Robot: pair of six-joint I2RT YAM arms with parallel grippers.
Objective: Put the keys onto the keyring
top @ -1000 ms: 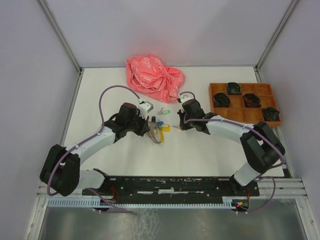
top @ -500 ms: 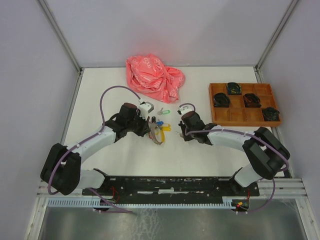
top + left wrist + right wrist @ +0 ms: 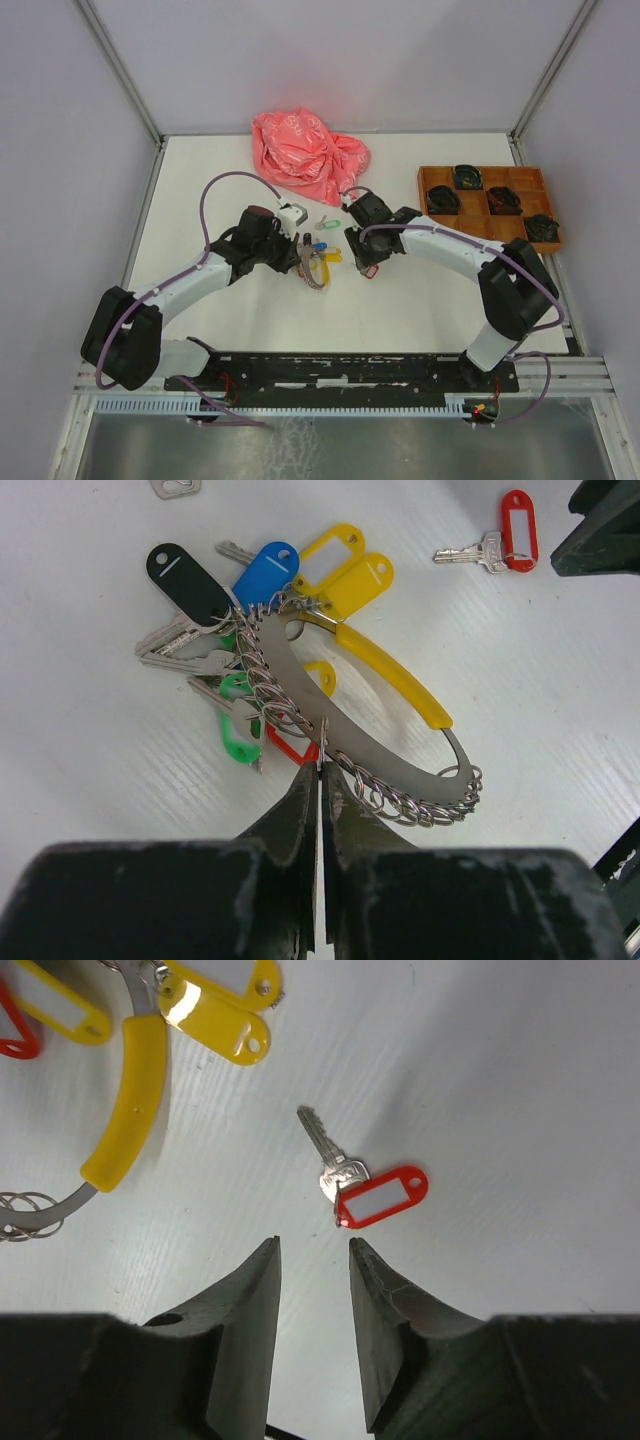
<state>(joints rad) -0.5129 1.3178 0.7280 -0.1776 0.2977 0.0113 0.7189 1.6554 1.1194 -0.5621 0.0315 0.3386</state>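
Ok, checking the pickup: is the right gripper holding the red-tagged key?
No, the red-tagged key lies on the table ahead of the right gripper's open jaws.

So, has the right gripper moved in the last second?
Yes. In the top view the right gripper has shifted slightly toward the bottom of the picture, and its fingers have opened near the red-tagged key.

The left arm [image 3: 190, 285] and right arm [image 3: 447, 250] are white tubes linked by bulky black joints [image 3: 125, 335], each with a thin purple cable [image 3: 212, 182] looping along it. The left hand [image 3: 320, 775] and right hand [image 3: 312, 1255] each end in two black, wedge-shaped fingers [image 3: 385, 1310] with dull, scuffed faces. Both arms are bolted to a black bar [image 3: 340, 368].
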